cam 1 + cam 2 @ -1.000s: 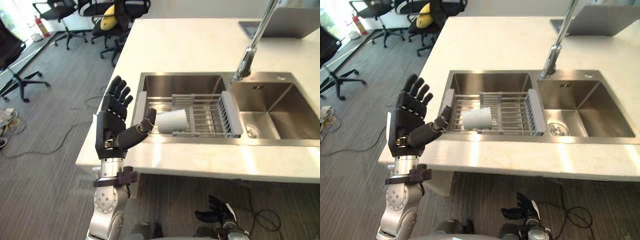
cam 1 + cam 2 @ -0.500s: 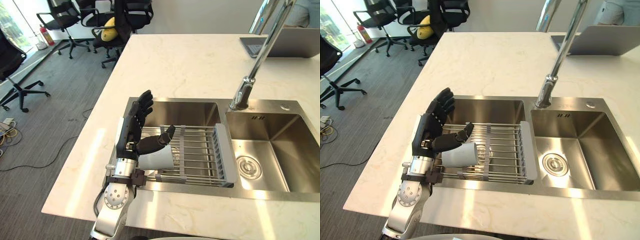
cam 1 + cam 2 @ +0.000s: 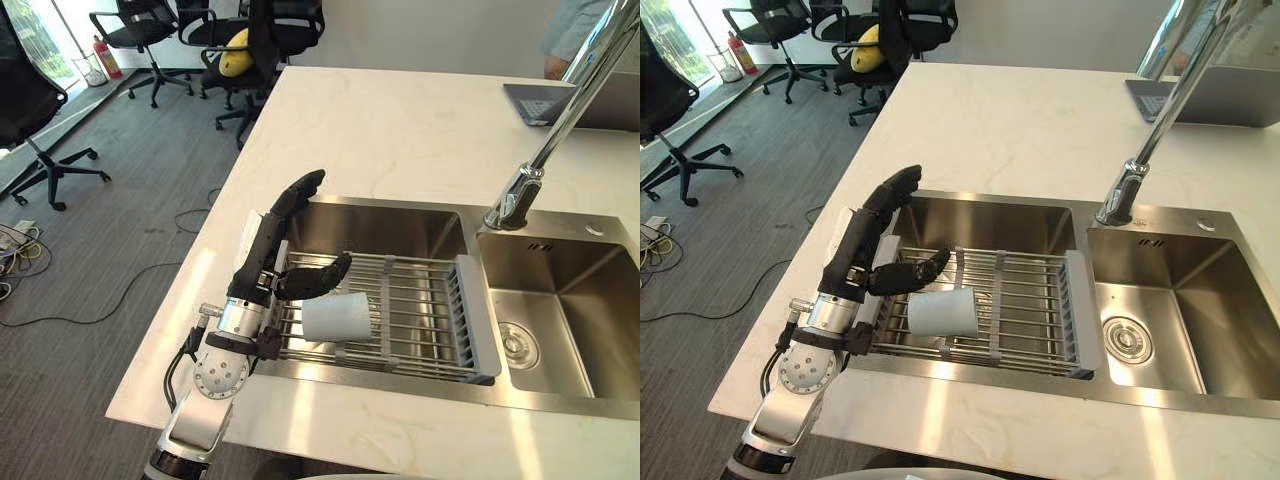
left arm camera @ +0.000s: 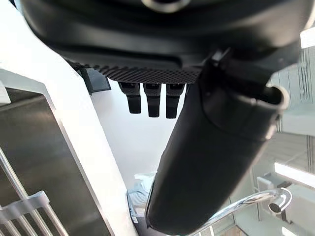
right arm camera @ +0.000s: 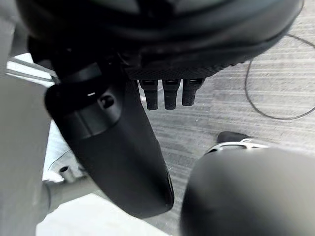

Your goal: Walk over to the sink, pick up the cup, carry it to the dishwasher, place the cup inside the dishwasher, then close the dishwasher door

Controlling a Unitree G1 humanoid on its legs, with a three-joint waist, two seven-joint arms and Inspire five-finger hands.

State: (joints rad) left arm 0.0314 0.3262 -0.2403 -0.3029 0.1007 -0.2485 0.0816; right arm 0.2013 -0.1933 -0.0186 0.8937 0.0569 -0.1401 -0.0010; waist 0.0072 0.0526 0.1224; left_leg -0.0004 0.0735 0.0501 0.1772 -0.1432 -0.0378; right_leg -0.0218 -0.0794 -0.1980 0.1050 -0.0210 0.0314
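Both head cams sit high over the counter [image 3: 400, 130], looking steeply down and forward at the sink [image 3: 590, 300], drying rack [image 3: 420, 300] and faucet [image 3: 560, 116], and they share basically the whole scene, just nudged sideways a bit. Left wrist cam is jammed right up behind the left hand [image 4: 216, 147], looking along it over that same rack and faucet. Right wrist cam is just as tight on the right hand [image 5: 118, 142], facing down at the floor [image 5: 275, 73]

The faucet [image 3: 515, 197] and the laptop [image 3: 1240, 100] are cut off at the far right, and the left hand [image 3: 262, 262] hides the rack's [image 3: 410, 315] left end.
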